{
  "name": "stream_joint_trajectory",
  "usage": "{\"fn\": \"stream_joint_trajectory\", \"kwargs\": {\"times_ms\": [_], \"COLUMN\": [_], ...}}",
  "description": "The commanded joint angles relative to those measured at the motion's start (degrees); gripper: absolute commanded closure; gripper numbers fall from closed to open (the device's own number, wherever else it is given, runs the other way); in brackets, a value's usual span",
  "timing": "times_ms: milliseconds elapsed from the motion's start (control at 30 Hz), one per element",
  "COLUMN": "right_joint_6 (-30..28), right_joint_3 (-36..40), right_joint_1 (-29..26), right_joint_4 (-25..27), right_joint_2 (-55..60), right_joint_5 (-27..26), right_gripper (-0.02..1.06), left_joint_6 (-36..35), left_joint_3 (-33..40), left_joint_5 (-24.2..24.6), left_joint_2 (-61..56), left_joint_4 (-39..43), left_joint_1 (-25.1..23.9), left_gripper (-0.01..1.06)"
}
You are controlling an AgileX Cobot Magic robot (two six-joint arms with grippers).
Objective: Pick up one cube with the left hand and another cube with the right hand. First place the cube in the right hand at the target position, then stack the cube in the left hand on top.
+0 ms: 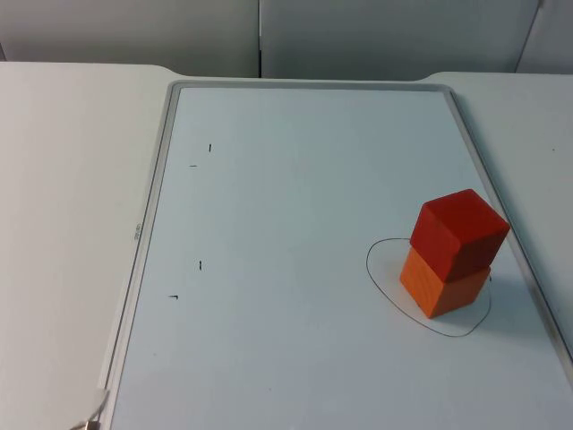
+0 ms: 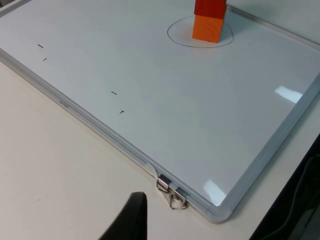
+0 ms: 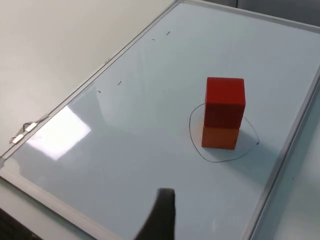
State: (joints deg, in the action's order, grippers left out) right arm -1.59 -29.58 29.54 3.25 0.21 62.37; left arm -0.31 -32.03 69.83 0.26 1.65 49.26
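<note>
The left gripper's fingertip [image 2: 131, 220] hangs over the surface [image 2: 45, 165] just outside the whiteboard [image 2: 165, 115] corner with its metal clip [image 2: 171, 192]; whether either gripper is clenched or released cannot be told. The right gripper's fingertip [image 3: 161, 216] hangs above the whiteboard. Farther in, an orange cube [image 1: 442, 281] sits inside a pen-drawn oval [image 1: 380, 278], with a red cube [image 1: 459, 231] stacked on it, slightly twisted. Small black pen ticks [image 1: 200, 265] lie well away; no readable writing.

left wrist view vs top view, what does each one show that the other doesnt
Left wrist view alone: a black fingertip of the left gripper and the whiteboard's near rounded corner. Top view alone: the grey partition wall and the board's far edge. Both: the red cube stacked on the orange cube inside the drawn circle, the small pen marks, and the metal clip.
</note>
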Motion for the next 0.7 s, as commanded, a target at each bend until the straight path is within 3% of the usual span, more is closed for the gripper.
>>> {"fn": "stream_joint_trajectory", "kwargs": {"times_ms": [0, 167, 400, 667], "right_joint_6": [0.52, 0.78, 0.78, 1.59], "right_joint_3": [0.38, 0.38, 0.38, 0.38], "right_joint_1": [0.28, 0.28, 0.28, 0.28], "right_joint_4": [-0.59, -0.59, -0.59, -0.82], "right_joint_2": [-0.21, -0.21, -0.21, -0.21], "right_joint_5": [-0.44, -0.44, -0.44, -0.44], "right_gripper": [0.25, 0.24, 0.02, 0.00], "left_joint_6": [-0.26, -0.26, -0.26, -0.26], "left_joint_3": [0.12, 0.12, 0.12, 0.12], "left_joint_5": [-0.08, -0.08, -0.08, -0.08], "left_joint_2": [-0.26, -0.26, -0.26, -0.26], "left_joint_4": [-0.06, -0.06, -0.06, -0.06], "left_joint_1": [0.38, 0.38, 0.38, 0.38], "left_gripper": [0.00, 0.00, 0.00, 0.00]}}
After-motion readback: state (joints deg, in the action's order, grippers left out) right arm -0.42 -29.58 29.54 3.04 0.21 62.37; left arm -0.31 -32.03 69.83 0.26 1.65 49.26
